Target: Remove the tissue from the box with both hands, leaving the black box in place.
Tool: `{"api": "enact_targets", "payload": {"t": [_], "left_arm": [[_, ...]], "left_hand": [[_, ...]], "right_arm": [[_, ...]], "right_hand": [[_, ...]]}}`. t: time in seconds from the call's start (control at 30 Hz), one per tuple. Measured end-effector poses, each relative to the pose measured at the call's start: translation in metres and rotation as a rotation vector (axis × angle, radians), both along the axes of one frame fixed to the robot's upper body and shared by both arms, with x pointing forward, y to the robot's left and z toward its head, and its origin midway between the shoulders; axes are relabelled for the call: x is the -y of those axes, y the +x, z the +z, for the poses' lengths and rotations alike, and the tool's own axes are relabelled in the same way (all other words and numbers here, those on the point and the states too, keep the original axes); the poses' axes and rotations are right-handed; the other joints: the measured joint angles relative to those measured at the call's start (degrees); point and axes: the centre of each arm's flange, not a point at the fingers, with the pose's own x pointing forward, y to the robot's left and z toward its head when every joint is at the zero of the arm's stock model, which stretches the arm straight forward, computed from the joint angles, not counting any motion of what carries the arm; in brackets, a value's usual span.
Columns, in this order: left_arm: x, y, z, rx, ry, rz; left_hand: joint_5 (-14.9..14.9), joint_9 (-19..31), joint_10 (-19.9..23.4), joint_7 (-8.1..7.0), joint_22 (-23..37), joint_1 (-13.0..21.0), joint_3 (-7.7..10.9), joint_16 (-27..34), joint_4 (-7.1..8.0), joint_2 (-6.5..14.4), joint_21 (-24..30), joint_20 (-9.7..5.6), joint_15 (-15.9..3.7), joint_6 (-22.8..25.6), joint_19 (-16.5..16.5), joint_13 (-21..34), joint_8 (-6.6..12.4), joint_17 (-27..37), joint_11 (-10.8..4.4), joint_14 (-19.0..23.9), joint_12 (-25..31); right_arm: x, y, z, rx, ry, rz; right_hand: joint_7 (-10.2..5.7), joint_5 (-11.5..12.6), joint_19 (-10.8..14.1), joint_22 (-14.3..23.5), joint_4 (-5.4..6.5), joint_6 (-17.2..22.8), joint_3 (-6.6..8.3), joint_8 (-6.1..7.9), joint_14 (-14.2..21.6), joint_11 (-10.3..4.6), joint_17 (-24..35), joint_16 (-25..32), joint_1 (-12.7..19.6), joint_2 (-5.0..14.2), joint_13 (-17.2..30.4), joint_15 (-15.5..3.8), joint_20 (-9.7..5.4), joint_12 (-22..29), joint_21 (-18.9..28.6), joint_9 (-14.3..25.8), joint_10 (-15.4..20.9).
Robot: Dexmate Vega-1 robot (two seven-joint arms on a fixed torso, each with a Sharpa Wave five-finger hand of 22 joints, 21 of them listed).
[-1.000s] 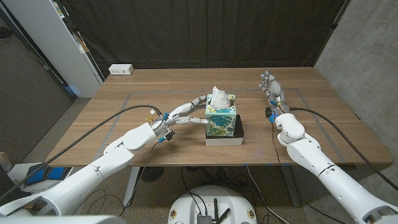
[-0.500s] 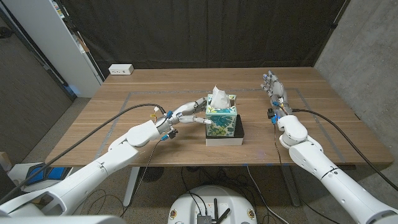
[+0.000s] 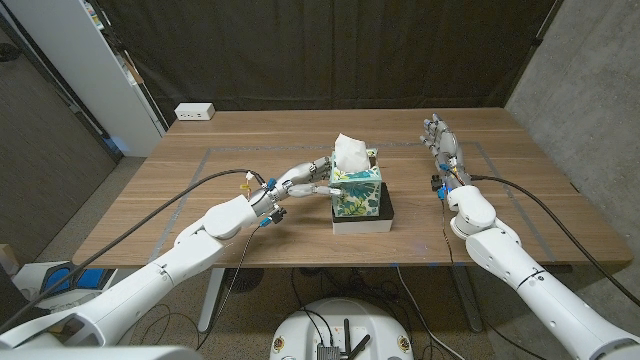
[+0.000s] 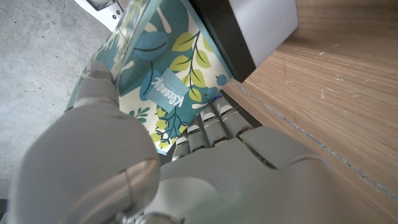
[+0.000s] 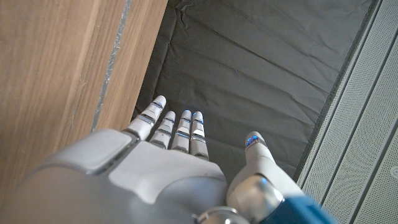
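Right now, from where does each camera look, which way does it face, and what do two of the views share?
Head view: on the robot's head, facing down over the wooden table; both arms, left hand and right hand show.
Left wrist view: on the left wrist, facing along the left hand at the tissue box.
Right wrist view: on the right wrist, facing along the right hand past the table edge toward a dark curtain.
Shared: head and left wrist views both show the tissue box on the black box.

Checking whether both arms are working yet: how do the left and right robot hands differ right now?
The left robot hand is closing on the tissue box at its side; the right robot hand touches nothing, fingers straight. The left sits mid-table beside the black box; the right hangs well off toward the table's far right. Both are grey.
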Motion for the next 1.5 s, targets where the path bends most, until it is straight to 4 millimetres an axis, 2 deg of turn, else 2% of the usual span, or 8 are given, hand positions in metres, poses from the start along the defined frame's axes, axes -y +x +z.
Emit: {"api": "enact_targets", "payload": {"t": [0.3, 0.47, 0.53, 0.77, 1.17, 1.5], "left_arm": [[-0.001, 0.0, 0.001, -0.009, -0.001, 0.005], [-0.001, 0.0, 0.004, -0.015, 0.005, 0.003], [-0.002, 0.0, 0.006, -0.015, 0.007, 0.003], [-0.002, -0.003, 0.019, 0.004, 0.009, 0.001], [-0.005, -0.01, 0.04, 0.06, 0.005, 0.017], [-0.005, -0.016, 0.054, 0.108, -0.011, 0.013]], "left_hand": [[-0.4, 0.0, 0.2, 0.23, 0.0, 0.1, 0.21, 0.0, 0.06, 0.1, 0.0, 0.0, 0.0, 0.2, 0.0, 0.3, 0.43, -0.1, 0.2, 0.0, 0.0], [-0.9, 0.1, 0.2, 0.43, 0.0, 0.4, 0.41, -0.3, -0.14, 0.4, 0.1, -0.87, 0.01, 0.0, 0.9, 0.3, 0.44, -0.1, 0.21, 0.6, -0.3], [-1.2, 0.3, 0.2, 0.43, 0.0, 0.4, 0.75, -0.6, -0.47, 0.4, 0.7, -1.77, -0.09, 0.0, 1.8, 0.5, 0.45, -0.1, 0.21, 0.7, -0.6], [-1.8, 0.3, 1.3, 1.04, -0.3, 1.8, 1.89, -1.4, -0.74, 0.8, 2.9, -2.16, -0.09, 0.6, 8.9, 0.8, 1.7, -0.3, 0.49, 1.7, -0.8], [-2.0, 0.3, 1.7, 1.34, -0.8, 3.7, 2.92, -1.4, -0.9, 1.7, 3.1, -1.87, -0.2, 0.9, 10.7, 1.1, 2.26, -0.1, 0.72, 2.9, -1.2], [-2.1, 0.2, 3.5, 2.09, -0.8, 4.4, 3.96, -1.4, -0.95, 1.9, 3.8, -0.06, -0.3, 1.7, 12.5, 1.2, 3.11, 0.1, 1.03, 5.2, -1.4]], "right_arm": [[0.0, 0.001, 0.0, -0.002, 0.002, 0.001], [0.0, 0.002, -0.002, -0.006, 0.005, 0.0], [0.0, 0.003, -0.002, -0.008, 0.007, 0.0], [0.002, 0.005, -0.005, -0.013, 0.015, 0.0], [0.004, 0.009, -0.01, -0.016, 0.029, 0.001], [0.007, 0.01, -0.01, -0.013, 0.039, 0.0]], "right_hand": [[0.0, 0.0, 0.0, 0.0, 0.0, 0.0, 0.0, 0.0, 0.0, 0.0, 0.0, 0.0, 0.0, 0.0, 0.0, 0.0, 0.0, 0.0, 0.0, 0.0, 0.0], [0.0, 0.0, 0.0, 0.0, 0.0, 0.0, 0.0, 0.0, 0.0, 0.0, 0.0, 0.0, 0.0, 0.0, 0.0, 0.0, 0.0, 0.0, 0.0, 0.0, 0.0], [0.0, 0.0, 0.0, 0.0, 0.0, 0.0, 0.0, 0.0, 0.0, 0.0, 0.0, 0.0, 0.0, 0.0, 0.0, 0.0, 0.0, 0.0, 0.0, 0.0, 0.0], [0.0, 0.0, 0.0, 0.0, 0.01, 0.0, 0.0, 0.0, 0.3, 0.0, 0.0, 0.0, 0.0, 0.0, 0.0, 0.31, 0.0, 0.0, 0.0, 0.0, 0.0], [0.0, 0.0, 0.0, 0.0, 0.01, 0.0, 0.0, 0.0, 0.1, 0.32, 0.0, 0.0, -0.4, 0.39, 0.0, 0.53, -0.01, 0.0, 0.0, 0.0, 0.3], [0.0, 0.0, 0.0, 0.0, 0.01, 0.0, 0.0, 0.0, 0.1, 0.32, 0.0, 0.0, -0.4, 0.39, 0.0, 0.52, -0.01, 0.0, 0.0, 0.0, 0.3]]}}
